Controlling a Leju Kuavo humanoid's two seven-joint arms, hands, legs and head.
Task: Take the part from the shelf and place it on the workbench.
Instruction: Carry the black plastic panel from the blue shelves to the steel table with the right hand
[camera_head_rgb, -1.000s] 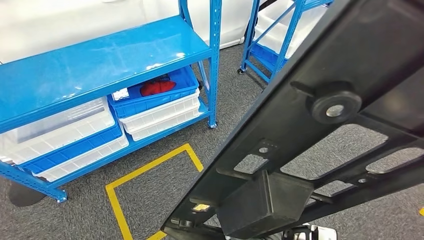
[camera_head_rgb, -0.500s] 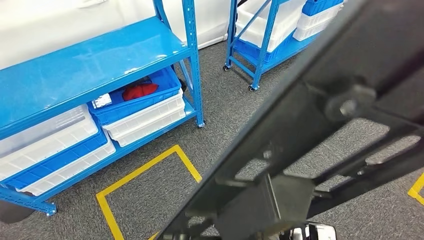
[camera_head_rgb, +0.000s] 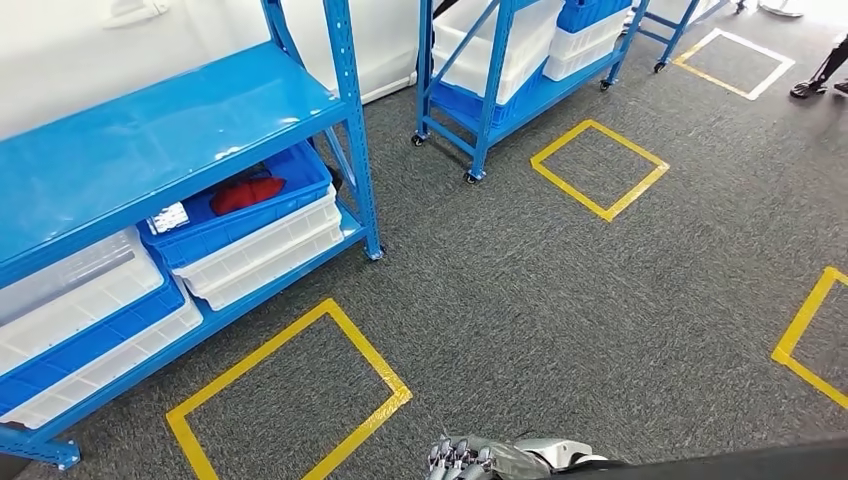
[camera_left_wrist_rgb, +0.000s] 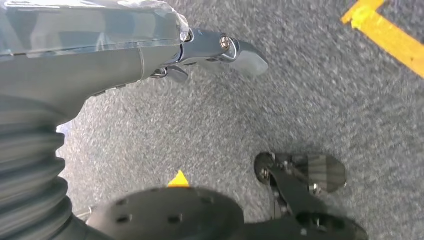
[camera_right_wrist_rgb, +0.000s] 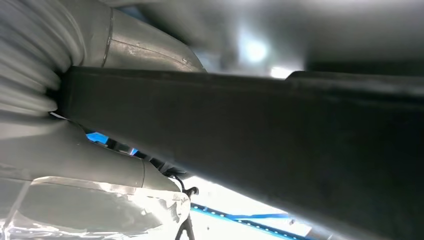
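Observation:
The black part (camera_head_rgb: 720, 463) shows as a dark strip along the bottom right edge of the head view. Beside its near end are the silver fingers of my right hand (camera_head_rgb: 478, 458). In the right wrist view the part (camera_right_wrist_rgb: 280, 135) runs as a thick black bar across the picture, and my right hand (camera_right_wrist_rgb: 95, 167) holds it between its grey thumb and its taped palm. My left hand (camera_left_wrist_rgb: 130, 50) hangs over the grey carpet with its fingers stretched out and nothing in it.
A blue shelf rack (camera_head_rgb: 150, 130) with blue and white bins stands at the left. A second wheeled rack (camera_head_rgb: 495, 70) stands behind it. Yellow taped squares (camera_head_rgb: 290, 400) mark the grey carpet, one more (camera_head_rgb: 600, 165) further off.
The whole picture has shifted: the camera has turned to the right, away from the shelf. The black part has dropped from the middle of the head view to its bottom edge.

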